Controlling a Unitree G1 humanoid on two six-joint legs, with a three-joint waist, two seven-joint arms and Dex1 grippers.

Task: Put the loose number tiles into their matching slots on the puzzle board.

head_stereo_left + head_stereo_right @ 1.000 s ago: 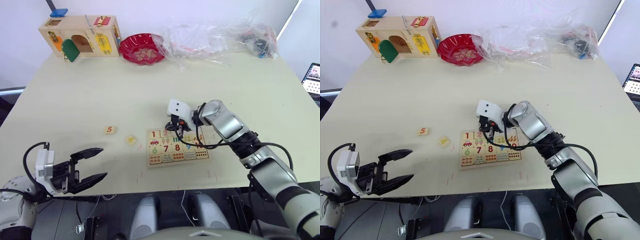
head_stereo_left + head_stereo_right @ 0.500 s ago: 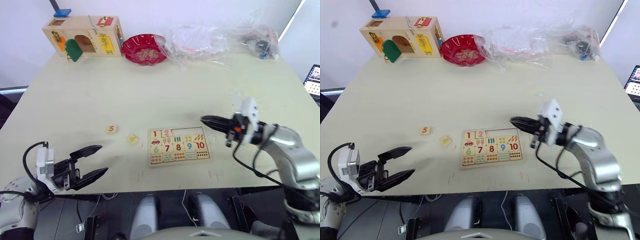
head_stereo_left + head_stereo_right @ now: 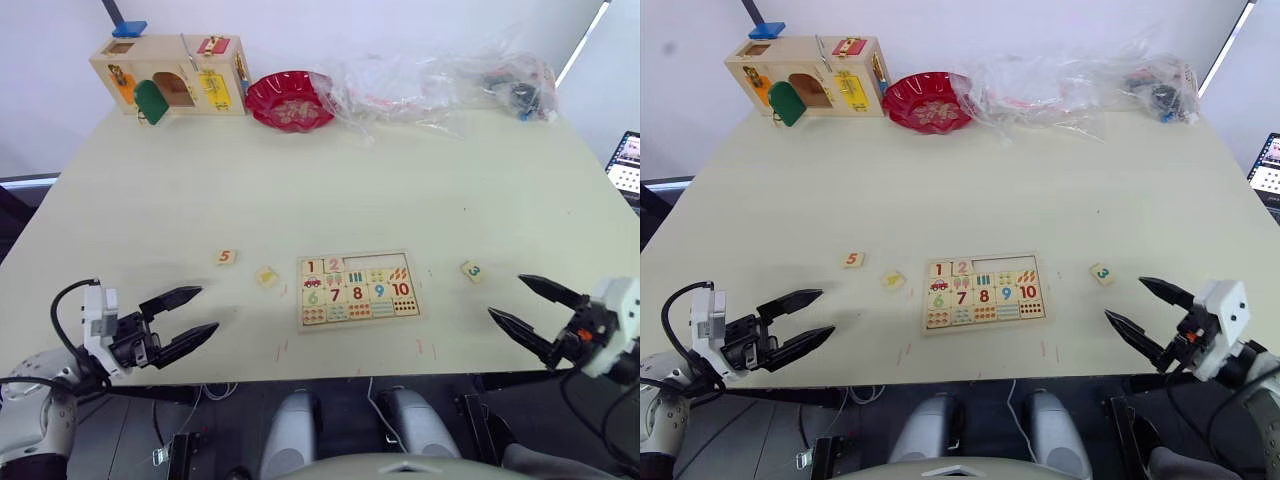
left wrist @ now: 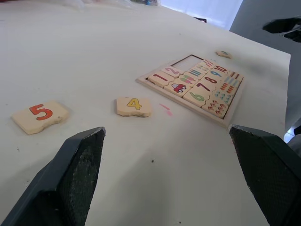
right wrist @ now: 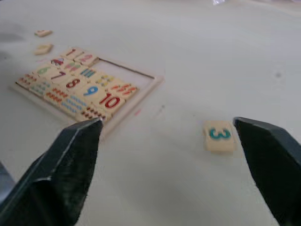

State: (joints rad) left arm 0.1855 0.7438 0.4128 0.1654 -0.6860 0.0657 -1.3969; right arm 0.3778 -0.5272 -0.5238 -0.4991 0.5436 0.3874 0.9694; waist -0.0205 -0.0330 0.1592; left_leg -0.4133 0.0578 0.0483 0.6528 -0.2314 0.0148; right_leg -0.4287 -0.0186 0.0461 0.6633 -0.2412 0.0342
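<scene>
While pulled back to the near desk (image 3: 150, 190) edge, right tool (image 3: 538, 312) spread wide and empty, off the puzzle board (image 3: 357, 290) where it worked a second ago. Left tool (image 3: 185, 315) likewise gaping, holding nothing. Tiles 1 and 2 seated in the upper row (three slots bare, judging by the wrist view). Tile 3 (image 3: 471, 269) loose right of the board, slightly skewed; tile 4 (image 3: 266, 276) and tile 5 (image 3: 225, 257) loose to its left. Board's long axis left to right, numerals upright toward the robot.

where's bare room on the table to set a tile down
Widest bare stretch: mid-table, between the red bowl and the board. Also bare between board and tile 3. Crowded: left of the board, tiles 4 and 5; far edge, box, plastic bags.
</scene>
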